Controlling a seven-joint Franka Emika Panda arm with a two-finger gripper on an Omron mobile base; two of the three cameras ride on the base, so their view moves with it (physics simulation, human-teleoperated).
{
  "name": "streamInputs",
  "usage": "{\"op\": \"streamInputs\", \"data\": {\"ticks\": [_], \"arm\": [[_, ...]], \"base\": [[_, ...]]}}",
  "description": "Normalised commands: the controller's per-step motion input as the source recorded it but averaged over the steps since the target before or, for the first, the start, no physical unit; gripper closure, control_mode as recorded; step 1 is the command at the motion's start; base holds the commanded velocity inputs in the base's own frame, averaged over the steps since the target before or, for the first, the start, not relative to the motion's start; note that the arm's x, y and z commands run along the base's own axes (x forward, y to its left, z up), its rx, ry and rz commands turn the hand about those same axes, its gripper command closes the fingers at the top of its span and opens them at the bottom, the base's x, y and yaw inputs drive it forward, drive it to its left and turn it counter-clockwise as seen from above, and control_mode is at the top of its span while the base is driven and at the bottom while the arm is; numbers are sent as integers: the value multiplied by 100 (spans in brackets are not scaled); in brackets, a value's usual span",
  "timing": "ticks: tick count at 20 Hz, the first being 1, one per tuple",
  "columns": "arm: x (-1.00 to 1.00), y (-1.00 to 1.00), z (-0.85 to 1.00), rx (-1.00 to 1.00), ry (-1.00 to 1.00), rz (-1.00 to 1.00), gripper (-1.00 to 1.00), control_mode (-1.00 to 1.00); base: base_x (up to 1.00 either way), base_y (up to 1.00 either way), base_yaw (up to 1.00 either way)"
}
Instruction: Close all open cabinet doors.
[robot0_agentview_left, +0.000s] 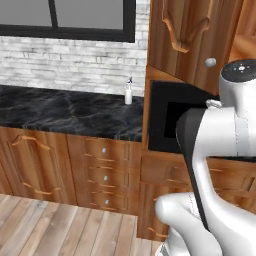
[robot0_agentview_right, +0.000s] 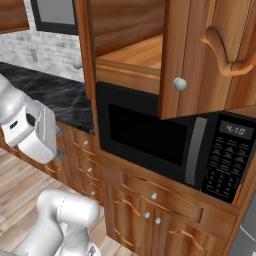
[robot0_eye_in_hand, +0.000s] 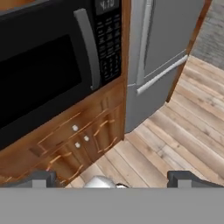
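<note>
The gripper (robot0_eye_in_hand: 111, 177) stands with its two dark fingertips wide apart and nothing between them, looking at the black microwave (robot0_eye_in_hand: 48, 65), the drawer front (robot0_eye_in_hand: 72, 129) beneath it and the grey refrigerator (robot0_eye_in_hand: 162, 48) just beside. Above the microwave an upper cabinet door (robot0_agentview_right: 210, 55) with a round silver knob (robot0_agentview_right: 179, 84) hangs swung open, baring a wooden shelf (robot0_agentview_right: 137, 55), by the black counter's (robot0_agentview_left: 65, 112) right end
</note>
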Motion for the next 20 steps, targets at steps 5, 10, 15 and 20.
{"op": "streamInputs", "data": {"ticks": [5, 10, 15, 20], "arm": [[-47, 13, 23, -21, -26, 0, -100, -100], [-42, 18, 33, -27, -24, 0, -100, -100], [-7, 26, 45, -33, -35, 6, -100, -100], [-10, 19, 44, -33, -25, 7, -100, -100]], "base": [[0, 0, 0], [0, 0, 0], [0, 0, 0], [0, 0, 0]]}}
